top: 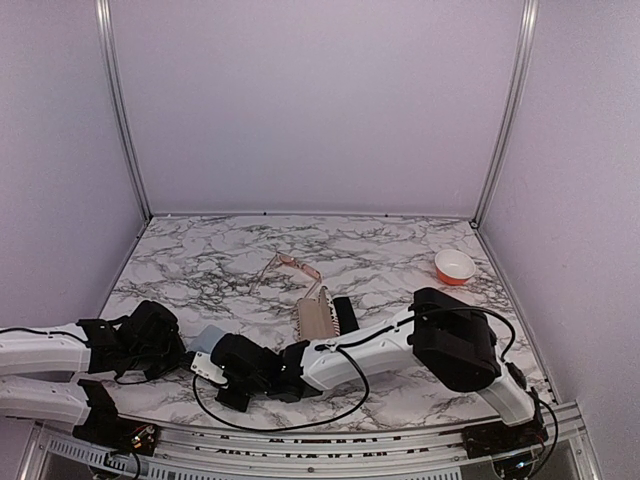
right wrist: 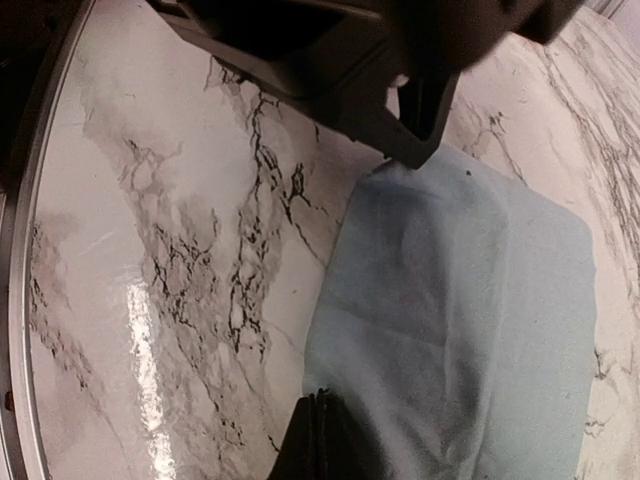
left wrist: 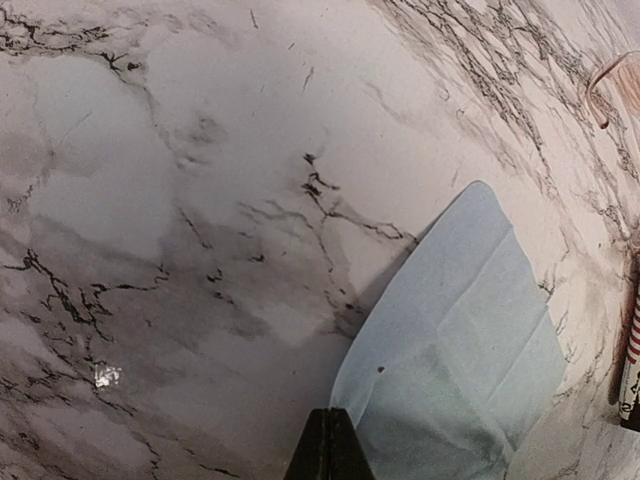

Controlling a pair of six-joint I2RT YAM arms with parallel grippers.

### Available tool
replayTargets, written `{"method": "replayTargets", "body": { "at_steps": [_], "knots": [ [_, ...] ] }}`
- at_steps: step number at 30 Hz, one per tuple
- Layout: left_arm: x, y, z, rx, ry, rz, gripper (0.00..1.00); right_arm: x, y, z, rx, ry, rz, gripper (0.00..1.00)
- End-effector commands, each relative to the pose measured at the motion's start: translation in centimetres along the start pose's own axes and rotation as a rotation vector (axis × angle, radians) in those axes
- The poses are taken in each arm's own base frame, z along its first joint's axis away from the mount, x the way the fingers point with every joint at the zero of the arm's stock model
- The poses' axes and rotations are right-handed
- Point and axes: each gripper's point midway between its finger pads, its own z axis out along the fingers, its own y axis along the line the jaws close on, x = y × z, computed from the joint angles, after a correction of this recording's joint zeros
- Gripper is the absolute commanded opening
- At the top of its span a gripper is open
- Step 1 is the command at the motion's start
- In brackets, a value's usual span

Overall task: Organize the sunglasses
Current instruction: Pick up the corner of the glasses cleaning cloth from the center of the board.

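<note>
A wire-framed pair of sunglasses (top: 290,265) with pinkish lenses lies on the marble table mid-way back; its rim (left wrist: 612,82) shows at the left wrist view's top right. Both grippers are low at the near left, at a pale blue cloth (top: 211,338). My left gripper (top: 188,352) (left wrist: 332,430) is shut, its tips touching the cloth's edge (left wrist: 450,330); a pinch cannot be made out. Its finger (right wrist: 412,130) meets the cloth's far corner in the right wrist view. My right gripper (top: 207,366) (right wrist: 322,410) is shut on the near edge of the cloth (right wrist: 460,310).
A stars-and-stripes case (top: 314,318) and a black oblong case (top: 346,314) lie side by side behind the right forearm; the striped one's edge (left wrist: 633,345) shows in the left wrist view. An orange bowl (top: 455,266) sits far right. Walls enclose the table (top: 200,265).
</note>
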Motion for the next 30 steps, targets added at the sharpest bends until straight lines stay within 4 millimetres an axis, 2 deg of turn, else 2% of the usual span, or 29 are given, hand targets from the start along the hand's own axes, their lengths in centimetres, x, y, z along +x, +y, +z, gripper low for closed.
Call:
{"method": "replayTargets", "body": {
  "at_steps": [1,7,17,22,30],
  "knots": [
    [0.2,0.2,0.0,0.007,0.0,0.003,0.0,4.9,-1.0,1.0,0.016,0.136,0.034,0.0],
    [0.3,-0.1,-0.2,0.024,0.014,0.012,0.0,4.8,-0.1,0.3,-0.042,0.133,0.011,0.0],
    [2.5,-0.5,-0.6,0.098,0.119,-0.061,0.0,3.8,1.3,-3.3,-0.126,0.097,0.011,0.0],
    [2.7,-0.6,-1.4,0.104,0.132,-0.085,0.0,3.3,1.1,-4.7,-0.114,0.072,0.034,0.0],
    [0.9,-1.9,-2.5,0.098,0.082,-0.065,0.0,2.5,-0.8,-5.3,-0.037,0.059,0.067,0.0]
  ]
}}
